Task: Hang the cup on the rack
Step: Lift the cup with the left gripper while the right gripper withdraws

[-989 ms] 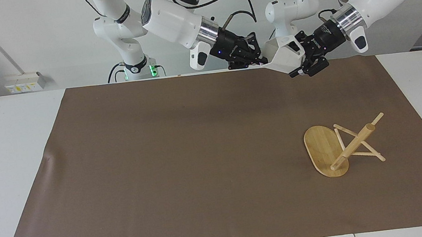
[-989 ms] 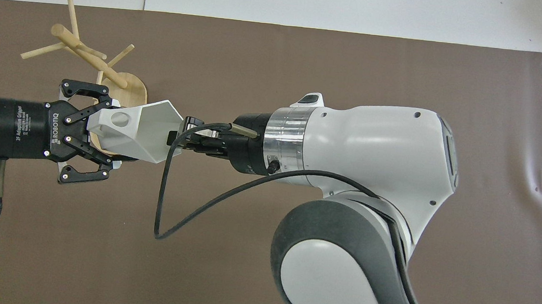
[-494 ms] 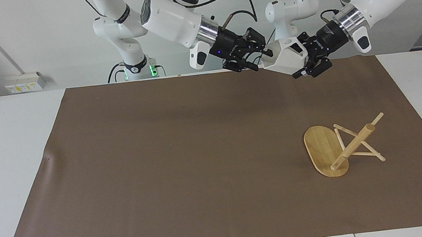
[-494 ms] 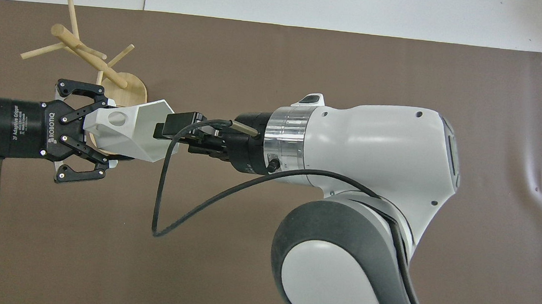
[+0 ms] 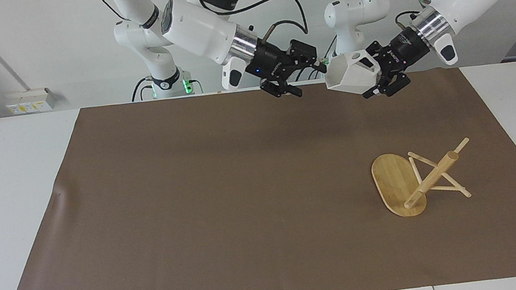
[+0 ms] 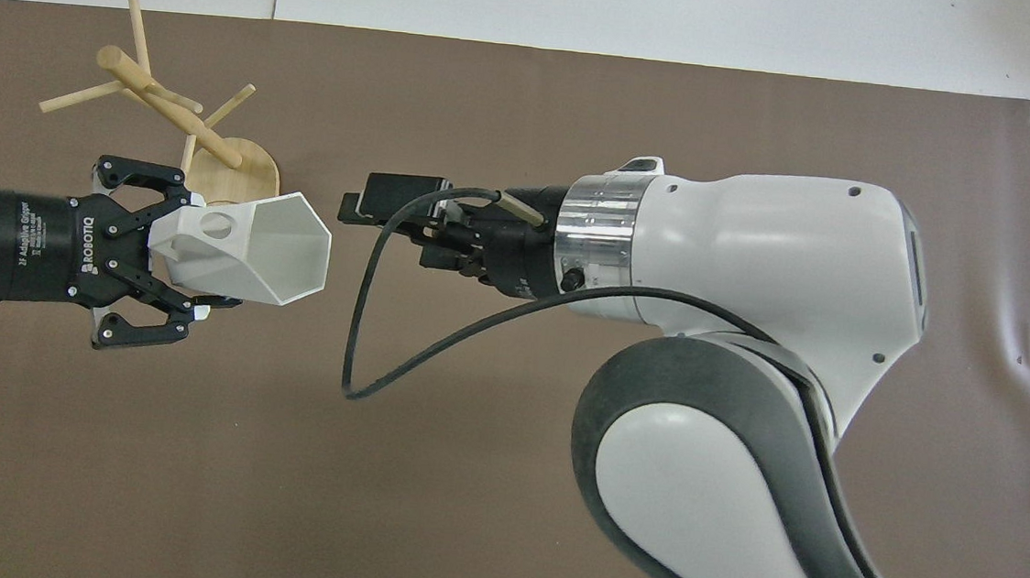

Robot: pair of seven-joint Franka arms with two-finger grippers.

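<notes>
Overhead view, items relative to the rack (image 6: 170,119). Rack: upright on the brown mat (image 6: 501,472), toward the left arm's end of the table. Cup (image 6: 252,248): white, faceted, held aloft beside the rack, clamped at its handle end by the left gripper (image 6: 183,249). Right gripper (image 5: 301,73): fingers spread, empty, just clear of the cup's rim.

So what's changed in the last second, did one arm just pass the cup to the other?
Yes. The right gripper let go of the cup, opened and drew back from it toward its own end of the table. The left gripper kept its grip at the cup's handle and now holds it alone, up in the air. The rack stayed standing upright on the brown mat.
</notes>
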